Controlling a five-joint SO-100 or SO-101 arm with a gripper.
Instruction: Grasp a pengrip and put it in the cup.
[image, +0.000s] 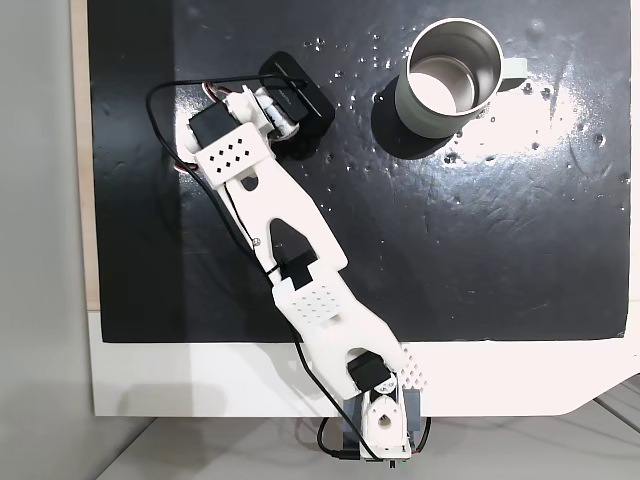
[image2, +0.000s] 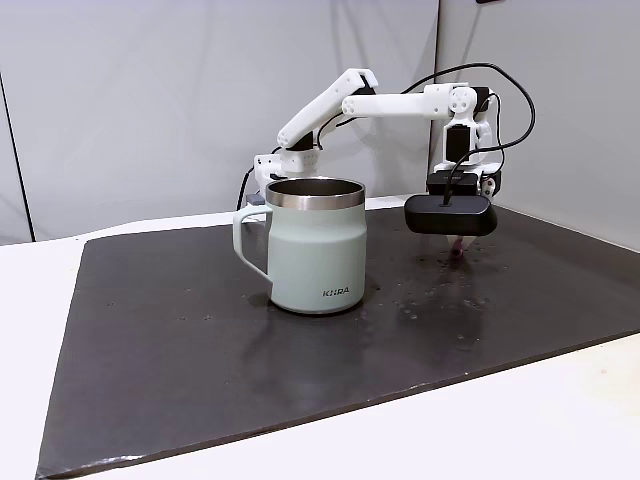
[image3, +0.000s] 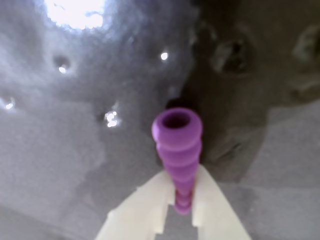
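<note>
Wrist view: pengrip (image3: 178, 150) clamped between the two pale fingers (image3: 145, 210), fingers closed narrow on its lower end. Ribbed purple tube pointing away from the camera, open hollow end uppermost in the picture. Dark mat (image3: 65, 150) behind it, mottled, with bright light spots; whether the pengrip's far end touches the mat cannot be told.

A fixed view, from above: white arm (image: 290, 235) reaching from the near white edge of the worktop (image: 200, 380) toward the far left part of the black mat (image: 500, 250). Gripper (image: 298, 128) under the black wrist camera housing, fingers themselves hidden there. Cup (image: 452, 75) near the far edge of the mat, right of the gripper, well apart from it. Mouth open upward, shiny metal inside, stubby handle pointing right.

A fixed view, from the side: cup (image2: 316, 245) upright on the mat (image2: 200, 320), handle to the picture's left. Gripper (image2: 458, 246) low over the mat, right of the cup and farther back. Small pinkish tip of the pengrip (image2: 458, 250) showing below the black housing, at or just above the mat; contact cannot be told.
</note>
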